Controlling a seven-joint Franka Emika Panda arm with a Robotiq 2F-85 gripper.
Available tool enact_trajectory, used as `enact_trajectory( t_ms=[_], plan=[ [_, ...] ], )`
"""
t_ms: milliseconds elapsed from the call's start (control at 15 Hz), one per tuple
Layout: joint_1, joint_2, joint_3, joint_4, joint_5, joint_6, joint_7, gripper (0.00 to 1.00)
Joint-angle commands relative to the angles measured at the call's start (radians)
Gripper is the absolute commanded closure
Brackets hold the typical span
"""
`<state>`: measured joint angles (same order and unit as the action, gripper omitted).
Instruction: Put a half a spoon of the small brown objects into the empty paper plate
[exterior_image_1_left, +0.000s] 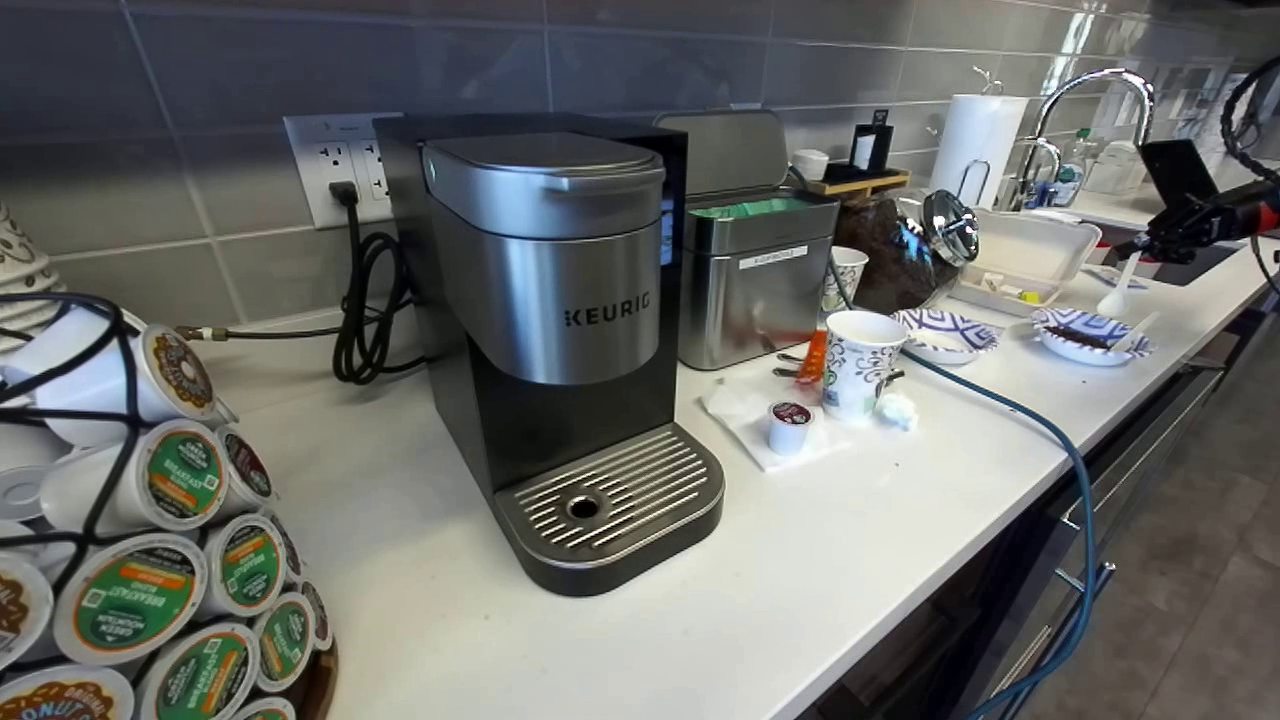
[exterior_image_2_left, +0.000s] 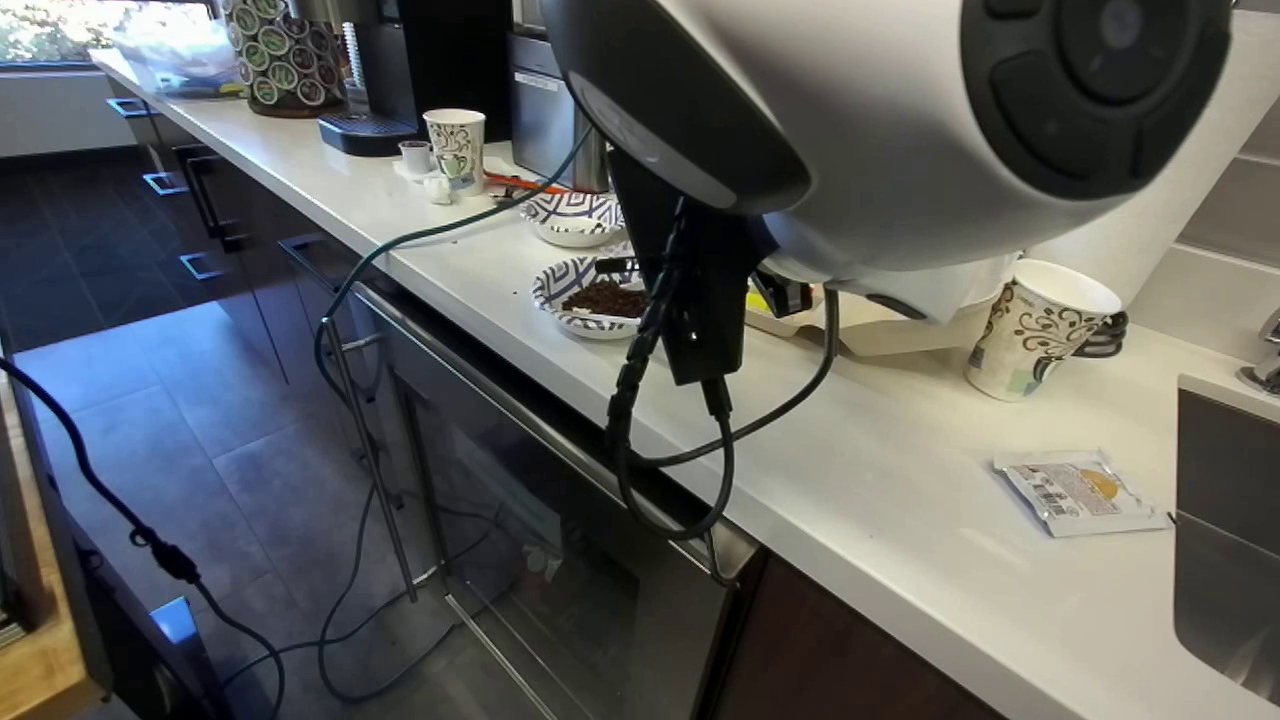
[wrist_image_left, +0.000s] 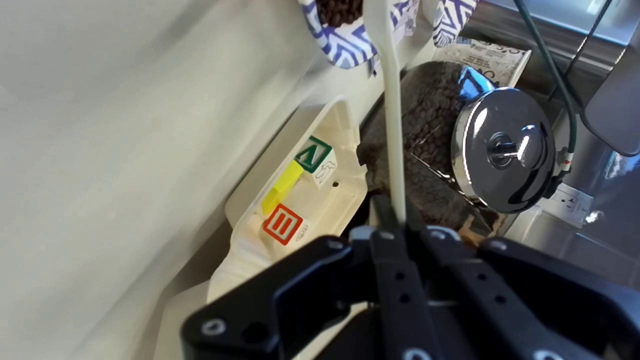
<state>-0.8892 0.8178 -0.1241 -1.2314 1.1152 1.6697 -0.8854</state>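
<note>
My gripper (exterior_image_1_left: 1140, 247) is shut on the handle of a white plastic spoon (exterior_image_1_left: 1114, 302), which hangs bowl-down above the counter. In the wrist view the gripper (wrist_image_left: 397, 217) pinches the handle of the spoon (wrist_image_left: 394, 115); its bowl end is cut off at the top. The small brown objects (exterior_image_2_left: 605, 298) lie in a blue-and-white paper plate (exterior_image_2_left: 552, 290); they also show in the wrist view (wrist_image_left: 341, 12). Another white utensil (exterior_image_1_left: 1137, 333) rests in that plate. The other paper plate (exterior_image_1_left: 945, 325) stands beside it, also in an exterior view (exterior_image_2_left: 570, 208). The arm mostly hides the gripper there.
A white takeout container (wrist_image_left: 325, 205) holds letter blocks and a yellow piece. A tilted glass jar (wrist_image_left: 425, 130) of brown beans with a metal lid (wrist_image_left: 502, 150) lies beside it. A paper cup (exterior_image_1_left: 858, 370), a coffee maker (exterior_image_1_left: 560, 300) and a blue cable (exterior_image_1_left: 1060, 440) are on the counter.
</note>
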Motion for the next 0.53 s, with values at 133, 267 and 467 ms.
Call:
enact_trajectory(
  t_ms=[133, 267, 467],
  plan=[
    [0.019, -0.027, 0.030, -0.083, 0.039, 0.048, -0.091, 0.99],
    [0.025, -0.034, 0.045, -0.107, 0.045, 0.064, -0.136, 0.99],
    [0.035, -0.043, 0.058, -0.141, 0.038, 0.087, -0.223, 0.99]
  ],
)
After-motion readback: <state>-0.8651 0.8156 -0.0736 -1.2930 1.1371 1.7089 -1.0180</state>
